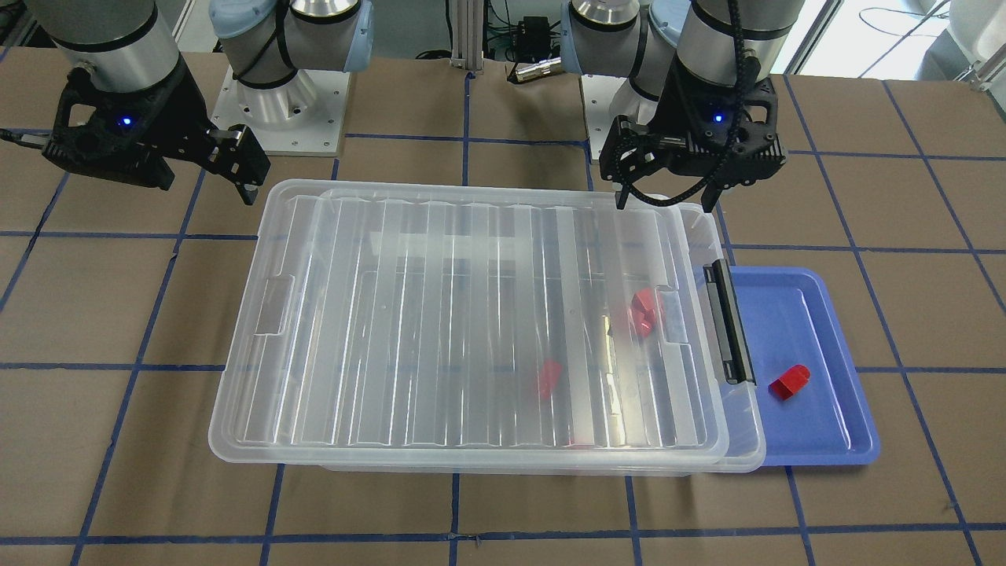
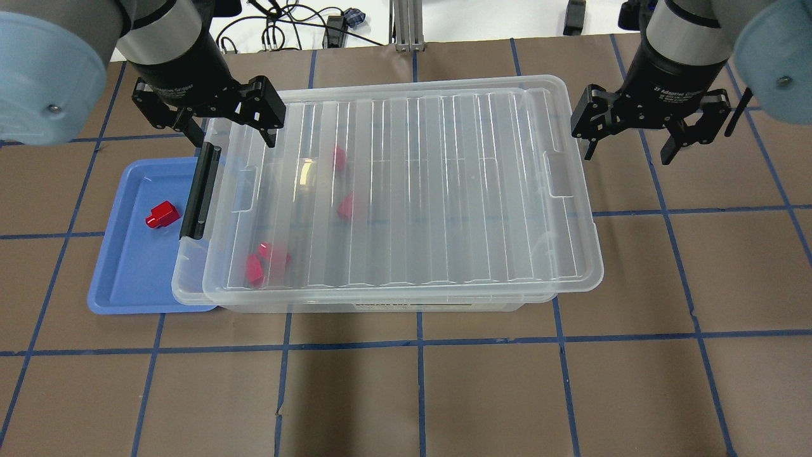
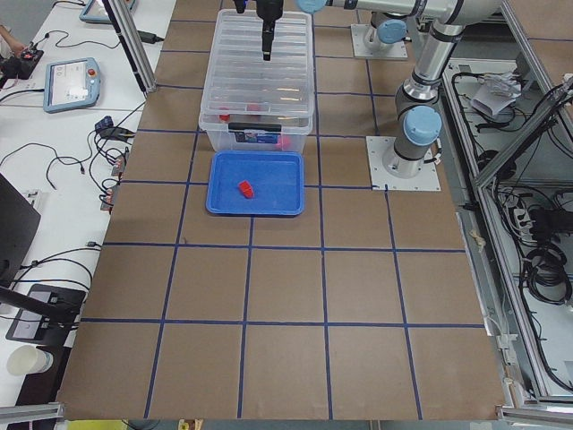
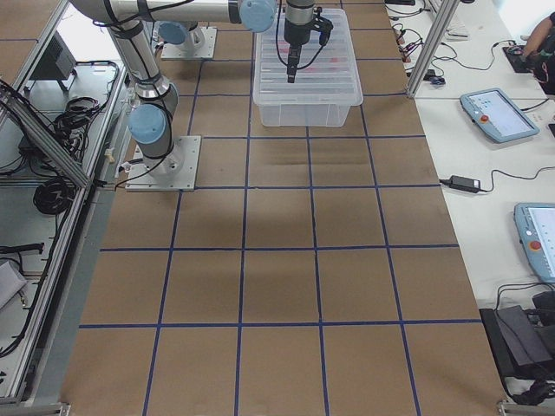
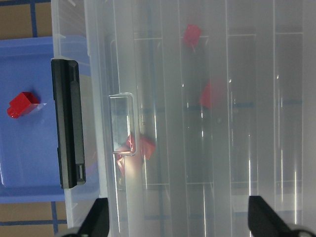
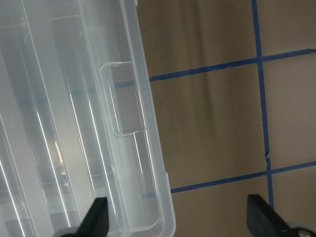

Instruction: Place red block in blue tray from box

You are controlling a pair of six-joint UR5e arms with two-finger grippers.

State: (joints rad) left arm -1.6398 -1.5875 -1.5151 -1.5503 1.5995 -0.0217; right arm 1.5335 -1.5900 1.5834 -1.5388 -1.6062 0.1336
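Observation:
The red block (image 2: 162, 214) lies in the blue tray (image 2: 127, 285), also in the front view (image 1: 789, 381) and the left wrist view (image 5: 22, 103). The clear box (image 2: 412, 190) has its ribbed lid lying on it, shifted slightly off square, and the black latch bar (image 2: 200, 190) is at the tray end. Other red pieces (image 2: 266, 260) show blurred through the lid. My left gripper (image 2: 233, 141) is open and empty, above the box's latch end. My right gripper (image 2: 628, 155) is open and empty, above the table beside the box's other end.
The box overlaps the tray's inner edge (image 1: 825, 440). The brown table with blue tape lines (image 2: 419, 393) extends in front of the box. The arm bases (image 1: 287, 118) stand behind it.

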